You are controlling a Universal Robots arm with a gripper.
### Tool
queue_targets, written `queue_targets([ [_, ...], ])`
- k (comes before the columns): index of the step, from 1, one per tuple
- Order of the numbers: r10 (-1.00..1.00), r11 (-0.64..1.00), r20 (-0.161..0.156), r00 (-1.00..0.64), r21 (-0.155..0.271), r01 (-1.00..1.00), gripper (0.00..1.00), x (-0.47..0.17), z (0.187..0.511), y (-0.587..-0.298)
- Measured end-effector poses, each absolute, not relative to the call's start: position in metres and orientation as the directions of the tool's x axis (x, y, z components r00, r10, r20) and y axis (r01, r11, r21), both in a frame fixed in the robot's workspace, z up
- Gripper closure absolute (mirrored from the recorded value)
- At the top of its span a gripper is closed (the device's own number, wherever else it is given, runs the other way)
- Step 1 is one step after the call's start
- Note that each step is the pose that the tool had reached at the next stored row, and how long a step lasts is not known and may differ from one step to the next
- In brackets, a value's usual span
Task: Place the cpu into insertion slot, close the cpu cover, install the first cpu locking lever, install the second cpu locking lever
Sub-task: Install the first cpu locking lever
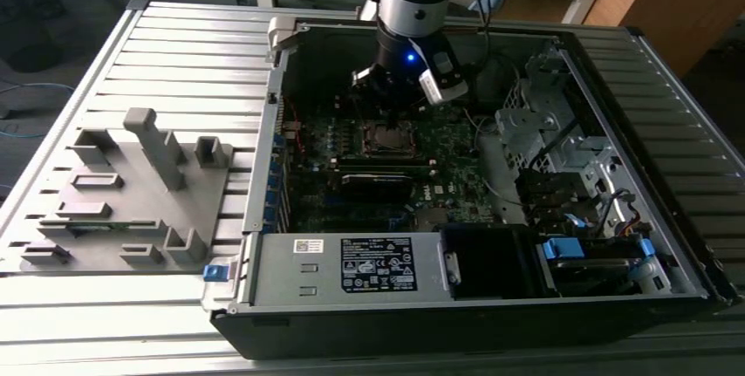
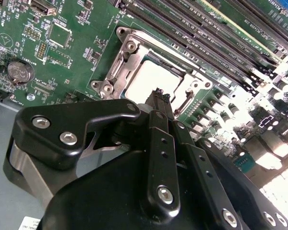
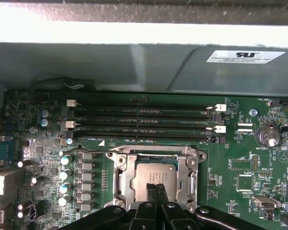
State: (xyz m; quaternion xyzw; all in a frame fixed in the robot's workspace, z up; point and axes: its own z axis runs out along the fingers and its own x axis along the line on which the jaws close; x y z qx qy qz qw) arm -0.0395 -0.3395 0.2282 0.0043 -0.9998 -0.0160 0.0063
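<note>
My black two-fingered hand [image 3: 156,188] hangs just above the small square silvery-grey cpu [image 3: 153,172], its slim fingers pressed together and holding nothing. The cpu sits in the square metal-framed insertion slot [image 1: 388,138] on the green motherboard [image 3: 230,148]. The thin silvery windowed cpu cover [image 3: 126,179] lies flat around it. Long black memory slots [image 3: 144,122] run beside the slot. The open black computer case [image 1: 466,293] rests on a grey slatted metal bench [image 1: 187,44]. A grey moulded fixture [image 1: 128,193] lies on the bench at the exterior view's left.
</note>
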Motion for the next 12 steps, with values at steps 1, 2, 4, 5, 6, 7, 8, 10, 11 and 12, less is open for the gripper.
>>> queue_targets([
  [1,-0.009,0.999,0.012,-1.0,0.032,-0.009,0.9,-0.0394,0.2282,-0.3394],
  [2,-0.009,0.999,0.012,-1.0,0.032,-0.008,0.9,-0.0394,0.2282,-0.3394],
  [4,-0.009,0.999,0.012,-1.0,0.032,-0.008,0.9,-0.0395,0.2283,-0.3395],
  [5,-0.009,0.999,0.012,-1.0,0.032,-0.008,0.9,-0.0395,0.2284,-0.3395],
  [6,-0.009,0.999,0.012,-1.0,0.032,-0.008,0.9,-0.0395,0.2284,-0.3395],
  [7,-0.009,0.999,0.012,-1.0,0.032,-0.008,0.9,-0.0395,0.2284,-0.3395],
  [8,-0.009,0.999,0.013,-1.0,0.032,-0.008,0.9,-0.0395,0.2287,-0.3395],
  [10,-0.009,0.999,0.013,-1.0,0.032,-0.008,0.9,-0.0395,0.2292,-0.3395],
  [11,-0.009,0.999,0.013,-1.0,0.032,-0.008,0.9,-0.0395,0.2295,-0.3395],
  [12,-0.009,0.999,0.013,-1.0,0.032,-0.008,0.9,-0.0395,0.2298,-0.3395],
])
